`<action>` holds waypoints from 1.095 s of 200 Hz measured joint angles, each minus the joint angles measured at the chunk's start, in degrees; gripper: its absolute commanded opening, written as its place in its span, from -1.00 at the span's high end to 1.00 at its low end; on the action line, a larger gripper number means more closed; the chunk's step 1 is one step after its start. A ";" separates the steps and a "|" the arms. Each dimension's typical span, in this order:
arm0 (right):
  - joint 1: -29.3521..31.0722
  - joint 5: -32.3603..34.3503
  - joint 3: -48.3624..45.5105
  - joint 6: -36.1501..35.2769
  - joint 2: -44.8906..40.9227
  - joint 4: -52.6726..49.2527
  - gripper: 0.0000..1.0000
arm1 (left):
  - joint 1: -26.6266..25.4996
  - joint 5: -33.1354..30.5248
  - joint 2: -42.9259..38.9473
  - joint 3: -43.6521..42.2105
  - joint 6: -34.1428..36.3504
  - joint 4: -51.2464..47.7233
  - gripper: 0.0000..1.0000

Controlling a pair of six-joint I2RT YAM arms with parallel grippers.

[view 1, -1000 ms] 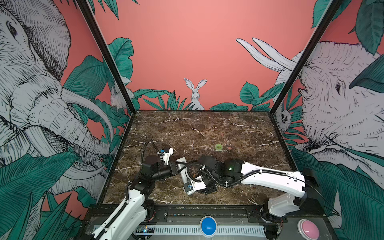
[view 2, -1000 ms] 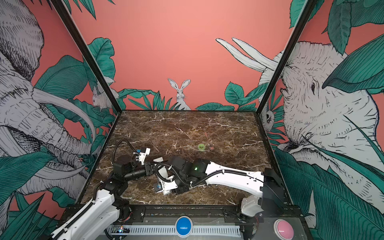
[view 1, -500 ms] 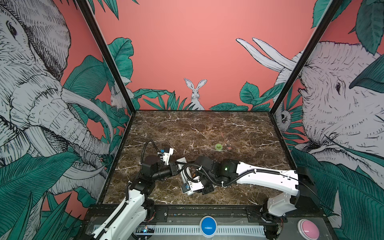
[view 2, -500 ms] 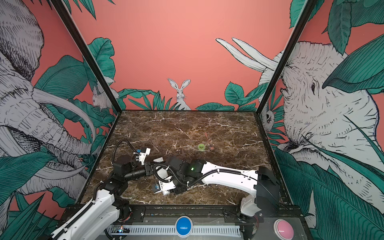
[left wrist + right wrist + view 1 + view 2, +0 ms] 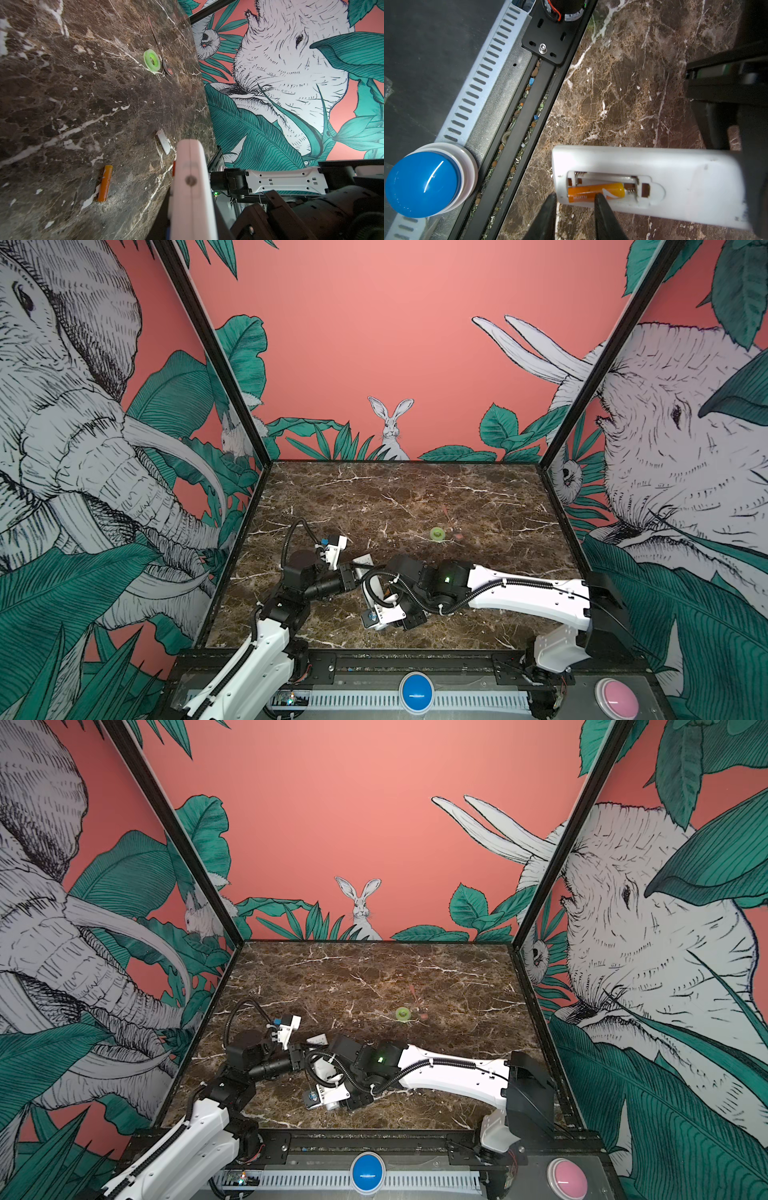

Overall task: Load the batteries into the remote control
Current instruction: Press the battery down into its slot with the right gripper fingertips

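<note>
Over the last second the right arm has slid a little further toward the left side of both top views, while the left arm has kept its place. Both arms meet low over the marble tabletop (image 5: 415,497), left of its middle and near the front edge.

The left gripper (image 5: 356,572) is clamped on one end of the remote control (image 5: 675,187). It holds it clear of the table with the white battery side turned toward the right wrist camera; the left wrist view shows it edge-on (image 5: 191,187). The battery compartment at the free end stands uncovered. One seated battery (image 5: 583,191), orange with a pale end, lies in the slot nearer the right gripper (image 5: 575,195), and the springs of the neighbouring slot show beside it.

The right gripper's jaws stand a little apart, clamped on nothing. One fingertip (image 5: 601,205) rests on the seated battery, and the other sits just off the remote's end.

A loose battery (image 5: 105,182) lies flat on the table, apart from the remote. A small white cover (image 5: 164,141) lies on the table near the remote's free end. Farther back a green tape roll (image 5: 152,60) lies flat with a spoon (image 5: 168,69) right beside it. A blue button (image 5: 423,182) sits on the front rail.
</note>
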 measured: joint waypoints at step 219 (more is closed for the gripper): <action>0.52 4.87 0.15 -0.04 1.73 0.94 0.50 | 0.02 -0.39 1.79 -0.02 0.22 1.05 1.00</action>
